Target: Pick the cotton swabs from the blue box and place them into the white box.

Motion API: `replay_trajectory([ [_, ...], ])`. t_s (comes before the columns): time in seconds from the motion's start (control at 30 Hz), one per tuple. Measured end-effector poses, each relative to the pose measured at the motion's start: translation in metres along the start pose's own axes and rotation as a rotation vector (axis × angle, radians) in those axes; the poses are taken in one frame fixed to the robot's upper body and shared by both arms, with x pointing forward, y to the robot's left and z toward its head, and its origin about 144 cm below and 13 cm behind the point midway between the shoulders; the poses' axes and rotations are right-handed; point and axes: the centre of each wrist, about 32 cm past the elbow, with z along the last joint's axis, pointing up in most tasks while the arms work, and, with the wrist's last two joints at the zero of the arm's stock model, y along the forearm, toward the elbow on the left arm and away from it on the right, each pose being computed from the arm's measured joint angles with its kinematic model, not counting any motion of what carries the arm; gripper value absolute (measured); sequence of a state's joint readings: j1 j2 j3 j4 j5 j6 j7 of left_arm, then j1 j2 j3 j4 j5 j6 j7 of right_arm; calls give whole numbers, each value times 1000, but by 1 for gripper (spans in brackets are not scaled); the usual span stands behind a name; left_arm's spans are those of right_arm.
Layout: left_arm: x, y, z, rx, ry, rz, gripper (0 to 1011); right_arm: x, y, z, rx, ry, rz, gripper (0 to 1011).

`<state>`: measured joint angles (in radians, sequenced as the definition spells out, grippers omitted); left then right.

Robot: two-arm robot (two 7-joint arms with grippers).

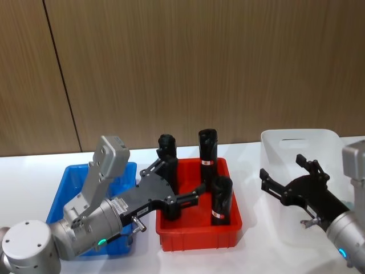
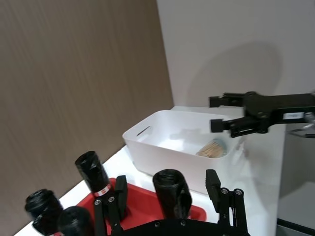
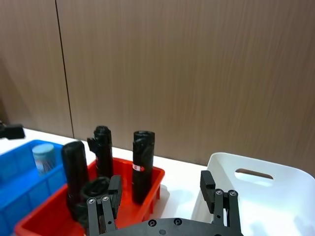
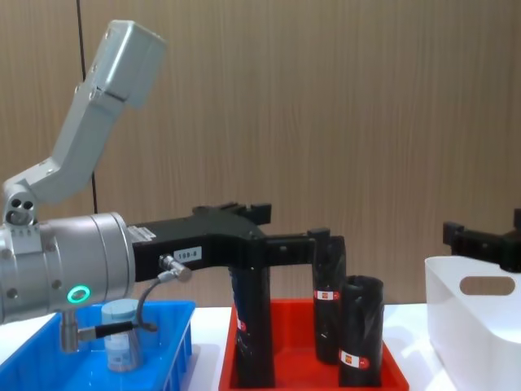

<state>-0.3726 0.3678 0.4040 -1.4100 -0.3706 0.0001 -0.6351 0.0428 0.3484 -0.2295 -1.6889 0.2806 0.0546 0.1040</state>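
Between picks, I judge: your left gripper spread empty over the red tray, right gripper spread above the white box, so next take the cotton swabs tub in the blue box.

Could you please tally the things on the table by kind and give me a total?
Cotton swab tubs: 2, one in the blue box, one in the white box
Black rolls: 4, all in the red tray
Boxes and trays: 3
Total: 9
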Motion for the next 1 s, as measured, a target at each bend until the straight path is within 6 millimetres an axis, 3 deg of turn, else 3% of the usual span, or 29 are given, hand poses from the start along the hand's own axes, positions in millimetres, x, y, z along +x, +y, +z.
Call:
replay_trajectory([
  [0.3, -13, 0, 1, 10, -30, 103, 1003, -14, -12, 6, 45, 26, -17, 1001],
  [1.0, -39, 0, 5, 13, -94, 317, 1003, -15, -13, 7, 47, 28, -17, 1001],
])
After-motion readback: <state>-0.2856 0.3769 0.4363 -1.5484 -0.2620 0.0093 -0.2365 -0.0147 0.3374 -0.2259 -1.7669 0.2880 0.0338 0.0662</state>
